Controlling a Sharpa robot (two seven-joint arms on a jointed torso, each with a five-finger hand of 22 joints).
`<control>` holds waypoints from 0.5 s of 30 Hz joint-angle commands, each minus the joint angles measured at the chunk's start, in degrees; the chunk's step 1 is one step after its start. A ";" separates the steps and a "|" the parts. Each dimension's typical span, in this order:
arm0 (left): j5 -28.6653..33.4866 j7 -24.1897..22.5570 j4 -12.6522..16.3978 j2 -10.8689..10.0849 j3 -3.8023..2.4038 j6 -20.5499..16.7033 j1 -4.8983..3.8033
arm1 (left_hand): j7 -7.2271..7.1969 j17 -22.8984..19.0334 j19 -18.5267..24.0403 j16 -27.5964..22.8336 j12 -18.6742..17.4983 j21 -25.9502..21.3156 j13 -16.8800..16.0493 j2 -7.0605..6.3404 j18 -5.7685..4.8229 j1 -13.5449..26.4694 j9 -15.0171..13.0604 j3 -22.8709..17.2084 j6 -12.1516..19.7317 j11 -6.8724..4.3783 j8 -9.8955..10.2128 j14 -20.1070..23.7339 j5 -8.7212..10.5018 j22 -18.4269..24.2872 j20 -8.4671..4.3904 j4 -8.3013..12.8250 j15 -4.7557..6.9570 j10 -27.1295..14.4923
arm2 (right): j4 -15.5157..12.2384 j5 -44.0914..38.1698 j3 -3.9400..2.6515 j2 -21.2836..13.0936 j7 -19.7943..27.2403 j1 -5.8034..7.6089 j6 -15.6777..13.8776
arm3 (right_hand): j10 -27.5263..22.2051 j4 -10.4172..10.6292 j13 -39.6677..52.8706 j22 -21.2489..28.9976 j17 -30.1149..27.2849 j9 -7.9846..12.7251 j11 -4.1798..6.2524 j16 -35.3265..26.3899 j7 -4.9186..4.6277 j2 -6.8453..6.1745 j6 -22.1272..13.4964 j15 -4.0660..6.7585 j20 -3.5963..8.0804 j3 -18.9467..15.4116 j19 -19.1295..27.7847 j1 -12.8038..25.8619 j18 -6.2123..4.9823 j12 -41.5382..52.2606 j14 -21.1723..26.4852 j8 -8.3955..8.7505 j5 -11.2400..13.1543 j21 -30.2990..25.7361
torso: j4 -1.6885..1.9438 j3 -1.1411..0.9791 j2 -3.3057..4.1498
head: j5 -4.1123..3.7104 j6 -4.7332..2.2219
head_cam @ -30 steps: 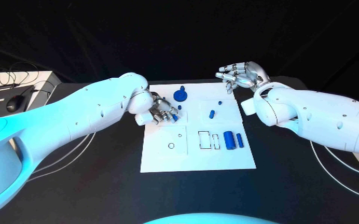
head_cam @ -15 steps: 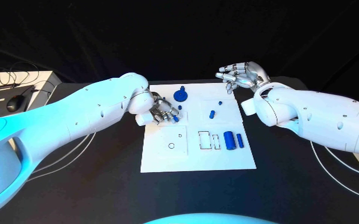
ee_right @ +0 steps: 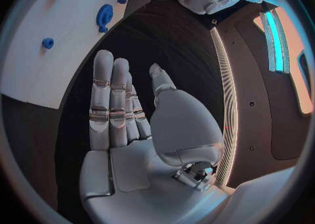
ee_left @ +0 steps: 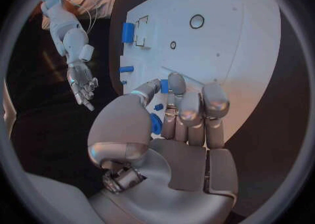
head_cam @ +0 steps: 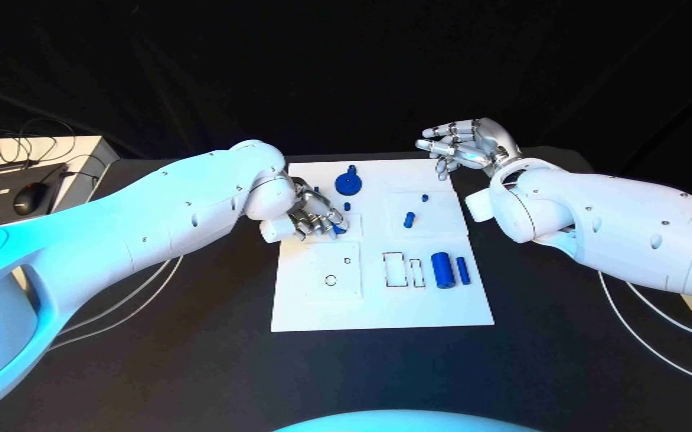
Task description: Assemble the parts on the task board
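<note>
The white task board (head_cam: 378, 302) lies mid-table. On it lie a blue disc (head_cam: 348, 184), a small peg (head_cam: 348, 206), another peg (head_cam: 426, 197), an oblong piece (head_cam: 410, 219) and two blue cylinders (head_cam: 450, 270) beside empty outlined slots (head_cam: 394, 269). My left hand (head_cam: 307, 214) hovers low over the board's upper left, fingers curled, pinching a small blue part (ee_left: 164, 86) between thumb and finger. My right hand (head_cam: 464, 145) is held up off the board's far right corner, with its fingers together and part open and nothing in them (ee_right: 125, 113). The disc (ee_right: 104, 14) lies to the left of it.
A small ring outline (head_cam: 330, 280) marks the board's lower left. A computer mouse (head_cam: 28, 199) and a white box (head_cam: 65, 167) sit at the table's far left. Cables (head_cam: 144, 287) trail beside the left arm.
</note>
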State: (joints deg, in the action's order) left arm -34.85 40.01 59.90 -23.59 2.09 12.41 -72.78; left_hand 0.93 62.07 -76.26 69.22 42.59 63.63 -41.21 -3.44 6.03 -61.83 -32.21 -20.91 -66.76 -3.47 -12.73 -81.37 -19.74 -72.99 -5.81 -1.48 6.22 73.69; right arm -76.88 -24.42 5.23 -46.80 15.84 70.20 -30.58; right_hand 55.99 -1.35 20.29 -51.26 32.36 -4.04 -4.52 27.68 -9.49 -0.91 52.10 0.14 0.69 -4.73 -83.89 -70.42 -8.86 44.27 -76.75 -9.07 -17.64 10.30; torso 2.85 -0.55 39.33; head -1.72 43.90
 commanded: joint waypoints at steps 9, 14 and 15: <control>-0.34 -2.23 0.50 0.14 -0.04 -3.97 0.06 | -0.06 0.62 -0.30 0.71 0.06 1.29 0.73 0.14 -1.07 -0.85 -1.97 -10.49 -0.44 -0.18 -1.03 -0.39 -2.83 -0.84 0.11 7.54 -0.34 1.07 | 0.01 -0.38 -0.02 0.11 0.59 0.02 0.67 | 0.02 0.18 0.12 -0.18 0.13 0.01 0.42 -0.16 -0.34 0.25 0.12 -0.01 0.31 -0.17 -0.62 0.29 -0.61 -0.19 -0.60 -0.08 -0.33 0.27 | -0.03 -0.02 -0.02 | 0.10 0.01; -0.09 -3.31 1.02 -0.18 -0.12 -5.44 0.09 | -0.46 0.98 -0.36 1.34 0.05 1.87 0.72 -0.25 -1.32 0.47 -4.92 -12.17 -0.65 -0.45 -2.02 -0.54 -6.11 -1.18 0.06 8.45 -0.26 1.67 | 0.08 -0.38 -0.02 0.14 0.60 0.02 0.71 | 0.02 0.18 0.12 -0.18 0.13 0.01 0.42 -0.16 -0.34 0.25 0.12 -0.01 0.31 -0.17 -0.62 0.29 -0.61 -0.19 -0.60 -0.08 -0.33 0.27 | -0.06 -0.02 0.01 | 0.12 -0.02; -0.01 -3.46 1.14 -0.29 -0.19 -5.59 0.09 | -0.51 1.03 -0.35 1.44 0.05 1.91 0.70 -0.30 -1.35 0.63 -5.33 -12.27 -0.72 -0.48 -2.08 -0.56 -6.81 -1.20 0.07 8.58 -0.26 1.76 | 0.09 -0.38 -0.02 0.15 0.61 0.02 0.72 | 0.02 0.18 0.12 -0.18 0.13 0.01 0.42 -0.16 -0.34 0.25 0.12 -0.01 0.31 -0.17 -0.62 0.29 -0.61 -0.19 -0.60 -0.08 -0.33 0.27 | -0.07 -0.02 0.01 | 0.11 0.00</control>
State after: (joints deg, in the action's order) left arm -35.01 38.56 60.76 -23.79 2.00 8.86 -72.71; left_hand 0.50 63.06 -76.26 70.35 42.59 65.18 -40.50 -3.79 5.69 -61.83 -37.31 -22.65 -67.21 -3.58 -14.66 -81.61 -25.92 -74.15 -5.81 -3.22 6.00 74.67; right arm -76.78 -24.42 5.23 -46.71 15.84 70.20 -30.57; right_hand 55.99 -1.35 20.35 -51.38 32.44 -4.04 -4.52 27.68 -9.49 -0.91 52.10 -0.01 0.68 -4.73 -83.89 -70.42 -8.78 44.27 -76.90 -9.07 -17.64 10.30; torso 2.81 -0.58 39.30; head -1.58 43.88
